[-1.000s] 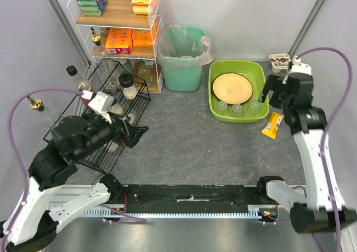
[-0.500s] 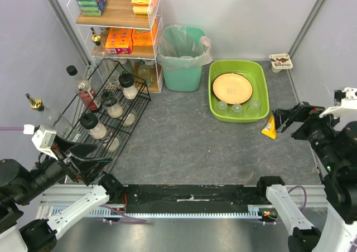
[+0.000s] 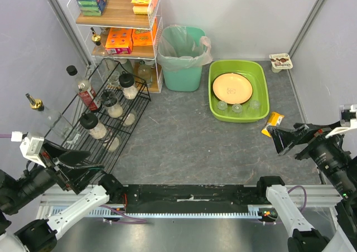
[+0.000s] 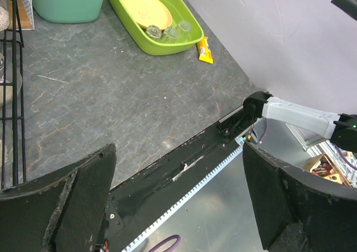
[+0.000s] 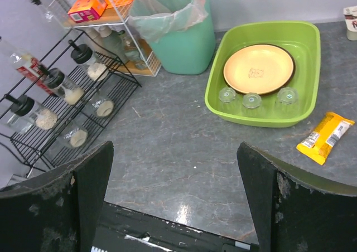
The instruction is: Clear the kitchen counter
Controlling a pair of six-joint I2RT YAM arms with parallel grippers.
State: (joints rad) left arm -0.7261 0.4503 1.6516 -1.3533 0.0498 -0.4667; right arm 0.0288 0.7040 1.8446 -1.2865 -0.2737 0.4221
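The kitchen counter [image 3: 187, 137] is a wide dark-grey mottled slab. On it at the right lies a yellow snack wrapper [image 3: 271, 123], also in the right wrist view [image 5: 325, 136] and the left wrist view [image 4: 204, 49]. A small yogurt cup [image 3: 280, 62] stands in the back right corner. My left gripper [image 3: 83, 164] hangs open and empty over the near left edge, in front of the wire rack. My right gripper [image 3: 290, 143] is open and empty at the near right, a little short of the wrapper. Both wrist views show wide jaws with nothing between them.
A lime-green tub [image 3: 211, 93] at the back right holds a yellow plate [image 3: 232, 87] and three small glasses. A teal bin [image 3: 182, 59] with a bag stands beside it. A black wire rack [image 3: 114, 146] of spice jars and a white shelf [image 3: 114, 19] of boxes fill the left.
Both arms have drawn back towards the near edge: the left away from the wire rack, the right away from the back right corner. The left jaws have spread slightly wider.
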